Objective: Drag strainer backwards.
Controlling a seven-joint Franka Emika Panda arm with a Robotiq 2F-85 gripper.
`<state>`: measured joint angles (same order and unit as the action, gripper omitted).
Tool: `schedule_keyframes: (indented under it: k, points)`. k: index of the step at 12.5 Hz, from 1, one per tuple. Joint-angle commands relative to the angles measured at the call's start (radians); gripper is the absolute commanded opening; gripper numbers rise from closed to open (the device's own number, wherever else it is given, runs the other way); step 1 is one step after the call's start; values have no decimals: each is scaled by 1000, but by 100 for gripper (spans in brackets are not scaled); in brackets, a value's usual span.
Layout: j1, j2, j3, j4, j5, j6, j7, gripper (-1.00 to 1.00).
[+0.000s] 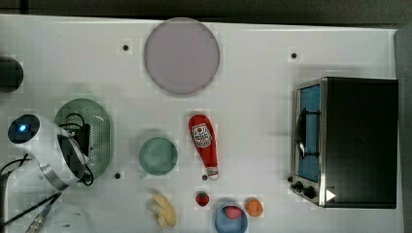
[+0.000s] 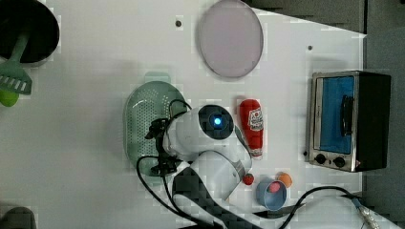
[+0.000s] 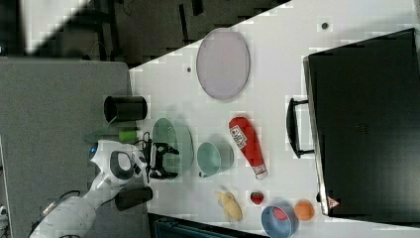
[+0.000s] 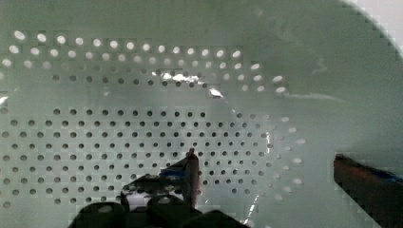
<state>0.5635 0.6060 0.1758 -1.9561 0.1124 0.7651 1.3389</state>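
Gripper (image 4: 263, 166) spread wide over the strainer (image 1: 99, 127), grasping nothing (one finger (image 4: 190, 171) low inside the perforated bowl). Strainer lies by the top view's left, beside the cup (image 1: 158, 155). Risk: fingers skidding across smooth plastic, leaving it behind.

Bright, even light (blocky compression)

In the top view, the arm covers the strainer (image 1: 97, 127) along its side nearest the table's (image 1: 252, 97) left edge. The blue bowl (image 1: 224, 222) at the table's near edge is cut by the frame. In the left view, the arm hides the green cup entirely. In the wrist view, one finger (image 4: 366, 183) runs off the picture's edge.
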Motion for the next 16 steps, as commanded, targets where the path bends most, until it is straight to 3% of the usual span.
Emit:
schedule_keyframes:
  k: [1,12,16]
  points:
    - [43,-38,1,-32,22,36,44,100]
    - [122,-101,2,-187,78,147,45,100]
    - [123,-114,-14,-190,77,310,45,100]
